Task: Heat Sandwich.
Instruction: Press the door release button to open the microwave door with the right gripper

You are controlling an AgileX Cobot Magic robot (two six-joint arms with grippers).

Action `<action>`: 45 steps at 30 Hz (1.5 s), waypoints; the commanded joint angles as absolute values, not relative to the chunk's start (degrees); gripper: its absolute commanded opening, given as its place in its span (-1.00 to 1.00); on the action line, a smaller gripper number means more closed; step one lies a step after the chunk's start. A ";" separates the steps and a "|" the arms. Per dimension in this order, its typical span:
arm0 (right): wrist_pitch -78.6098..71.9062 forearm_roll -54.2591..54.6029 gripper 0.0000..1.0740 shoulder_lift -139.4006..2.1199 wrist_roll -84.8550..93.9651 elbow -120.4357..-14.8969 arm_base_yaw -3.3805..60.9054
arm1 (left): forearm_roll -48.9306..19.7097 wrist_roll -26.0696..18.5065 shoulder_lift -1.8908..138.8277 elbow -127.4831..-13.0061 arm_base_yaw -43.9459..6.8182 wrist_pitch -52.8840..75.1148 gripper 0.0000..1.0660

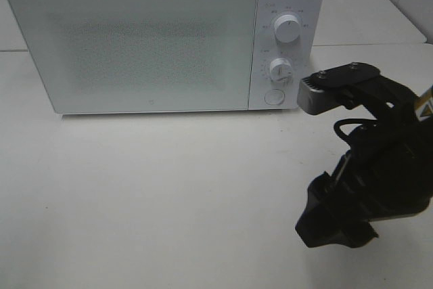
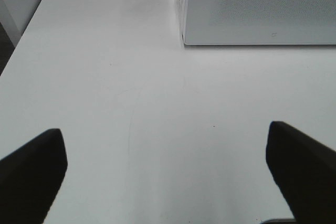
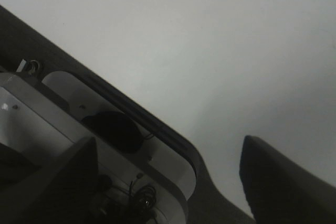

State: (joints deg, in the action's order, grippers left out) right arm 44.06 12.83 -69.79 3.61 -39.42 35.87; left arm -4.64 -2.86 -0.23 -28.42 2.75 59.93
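The sandwich is out of view in all frames. A white microwave (image 1: 135,38) stands at the back of the table with its frosted door shut; its lower front corner also shows in the left wrist view (image 2: 257,9). My right gripper (image 1: 331,231) hangs over the table's front right part, well in front of the microwave's control panel. In the right wrist view it (image 3: 178,192) is open and empty. My left gripper (image 2: 168,182) is open and empty above bare table, to the front left of the microwave. It does not show in the exterior view.
The microwave panel has two knobs (image 1: 287,30) (image 1: 280,69) and a round button (image 1: 273,96). The white table (image 1: 169,194) runs from the microwave to the front. The right wrist view shows the table's dark edge (image 3: 157,124) with grey equipment and cables (image 3: 121,182) beyond it.
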 commanded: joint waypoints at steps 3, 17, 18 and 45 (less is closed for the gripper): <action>51.45 12.49 0.38 -61.13 4.53 -39.82 35.92 | -5.10 -2.86 -1.72 -28.30 2.41 59.36 0.83; 58.44 8.14 0.38 -33.06 3.78 -38.96 35.92 | -5.10 -2.86 -1.72 -28.30 2.41 59.36 0.83; 59.07 7.33 0.38 -31.17 3.38 -38.96 35.92 | -5.10 -2.86 -1.72 -28.30 2.41 59.36 0.83; 59.87 -0.97 0.38 -0.92 -5.16 -29.79 13.46 | -5.10 -2.86 -1.72 -28.30 2.41 59.36 0.83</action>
State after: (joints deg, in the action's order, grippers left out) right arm 61.25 -1.09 -2.12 -4.93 -30.31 14.90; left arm -4.64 -2.86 -0.23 -28.42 2.75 59.93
